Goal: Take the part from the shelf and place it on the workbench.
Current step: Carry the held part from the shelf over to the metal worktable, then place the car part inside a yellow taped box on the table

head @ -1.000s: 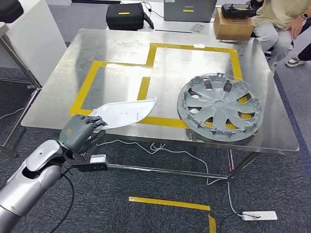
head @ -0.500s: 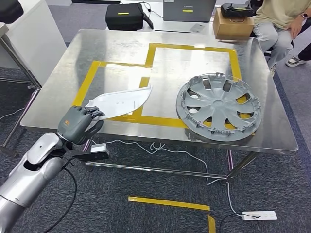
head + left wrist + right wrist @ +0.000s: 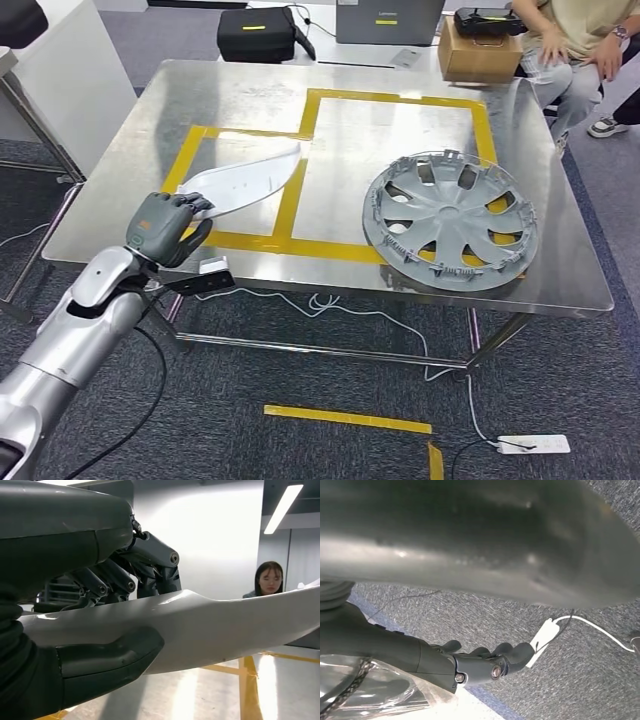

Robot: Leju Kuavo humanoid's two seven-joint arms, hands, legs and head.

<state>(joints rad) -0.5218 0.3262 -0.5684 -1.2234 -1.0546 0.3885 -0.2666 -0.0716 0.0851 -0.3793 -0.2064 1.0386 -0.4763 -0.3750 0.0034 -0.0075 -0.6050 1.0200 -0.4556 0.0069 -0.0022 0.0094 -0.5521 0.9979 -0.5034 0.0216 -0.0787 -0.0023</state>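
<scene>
The long, curved, glossy white plastic part [image 3: 240, 183] hung just above the steel workbench [image 3: 249, 100], over the left-hand rectangle of yellow tape [image 3: 177, 170]. Its long axis ran from the left hand [image 3: 160, 228] at the near edge, away and rightward to a tapering tip. The left hand clasped the wide end, thumb under and fingers [image 3: 151, 565] over. The right hand [image 3: 486, 665] hung low above the carpet with its fingers loosely extended, apparently holding nothing. A grey plastic hubcap [image 3: 450, 220] lay well apart to the right.
</scene>
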